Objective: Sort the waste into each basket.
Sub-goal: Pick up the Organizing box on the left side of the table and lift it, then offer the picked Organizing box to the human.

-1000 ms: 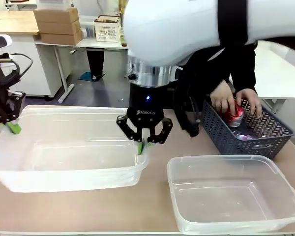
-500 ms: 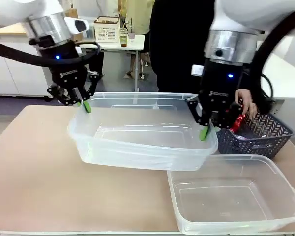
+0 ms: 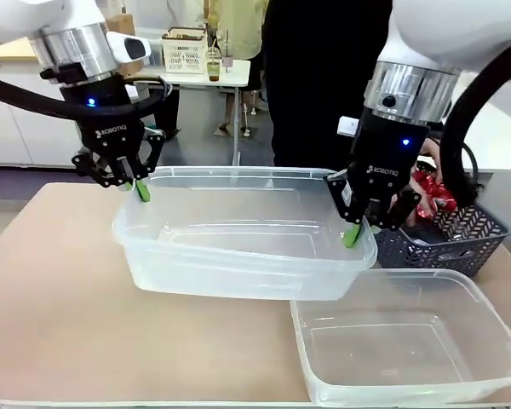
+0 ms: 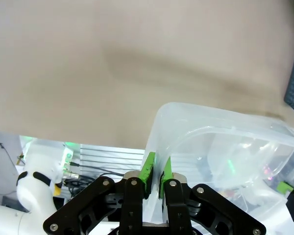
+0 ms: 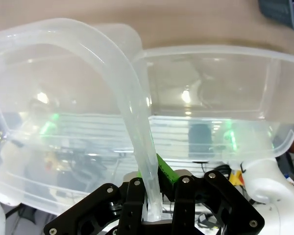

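Both grippers hold one clear basket [image 3: 238,256] lifted above the table's middle. On its left rim my left gripper [image 3: 140,190] is shut, and on the right rim my right gripper [image 3: 353,235] is shut. The left wrist view shows the gripper [image 4: 157,171] with green pads [image 4: 148,168] pinching the basket's rim [image 4: 186,110]. In the right wrist view that gripper [image 5: 154,198] clamps the curved rim [image 5: 130,93]. A second clear basket [image 3: 383,278] rests on the table at the front right. Red cans [image 3: 427,196] lie in a dark lattice basket [image 3: 464,239].
A person in black [image 3: 319,85] stands at the far side, behind the lifted basket. The dark lattice basket sits at the table's right edge, close behind my right gripper. Bare tabletop [image 3: 60,298] stretches across the left and front.
About three seconds ago the basket lay at the left with my right gripper at its right rim. Both grippers have since carried it up and to the right, and it has barely shifted lately.
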Tool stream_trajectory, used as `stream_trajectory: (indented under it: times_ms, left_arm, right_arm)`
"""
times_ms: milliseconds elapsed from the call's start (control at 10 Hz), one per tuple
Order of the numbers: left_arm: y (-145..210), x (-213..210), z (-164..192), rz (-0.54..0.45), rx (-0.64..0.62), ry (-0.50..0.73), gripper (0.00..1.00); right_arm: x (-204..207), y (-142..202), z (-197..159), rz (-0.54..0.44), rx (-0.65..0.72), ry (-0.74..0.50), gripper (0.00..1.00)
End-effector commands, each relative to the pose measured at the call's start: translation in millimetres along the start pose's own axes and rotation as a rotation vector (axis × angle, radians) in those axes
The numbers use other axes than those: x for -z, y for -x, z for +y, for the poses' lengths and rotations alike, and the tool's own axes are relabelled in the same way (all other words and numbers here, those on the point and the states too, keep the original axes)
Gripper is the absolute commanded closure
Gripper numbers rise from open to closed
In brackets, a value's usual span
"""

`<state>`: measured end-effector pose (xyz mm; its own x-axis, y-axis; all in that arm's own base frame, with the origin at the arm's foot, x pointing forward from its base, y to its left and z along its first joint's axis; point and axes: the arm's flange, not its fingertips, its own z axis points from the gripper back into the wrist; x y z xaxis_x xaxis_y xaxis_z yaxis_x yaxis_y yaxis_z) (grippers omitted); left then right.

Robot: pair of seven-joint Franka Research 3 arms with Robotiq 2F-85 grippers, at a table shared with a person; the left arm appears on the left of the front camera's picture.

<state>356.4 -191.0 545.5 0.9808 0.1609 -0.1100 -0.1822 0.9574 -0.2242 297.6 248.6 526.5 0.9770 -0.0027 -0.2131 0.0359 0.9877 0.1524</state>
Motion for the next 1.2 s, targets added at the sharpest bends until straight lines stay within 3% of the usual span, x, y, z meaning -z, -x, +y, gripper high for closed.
stream_trajectory:
  times_ms: [0,200,300,600,800,900,1100]
  left_arm:
    - [-3,-4,5,-0.029,-0.037,0.025,0.93]
    - [0,-1,1,-0.002,-0.002,0.001,0.93]
    - [4,0,-9,-0.043,0.099,-0.068,0.93]
    - [-4,-5,-43,-0.244,0.031,-0.103,0.93]
    - [-10,1,-54,-0.213,-0.006,-0.048,0.93]
    - [4,-5,-43,-0.186,0.104,-0.088,0.93]
    - [4,-5,-43,-0.186,0.104,-0.088,0.93]
  right_arm:
    - [-2,-1,1,0.022,0.008,0.036,0.95]
    - [-2,-1,1,0.022,0.008,0.036,0.95]
    - [-2,-3,1,0.003,0.000,0.008,0.95]
    - [-3,-7,-12,0.065,0.161,-0.018,0.95]
    - [5,-12,-18,0.038,0.280,-0.012,0.95]
    - [-3,-14,-15,0.017,0.141,0.002,0.95]
    - [-3,-14,-15,0.017,0.141,0.002,0.95]
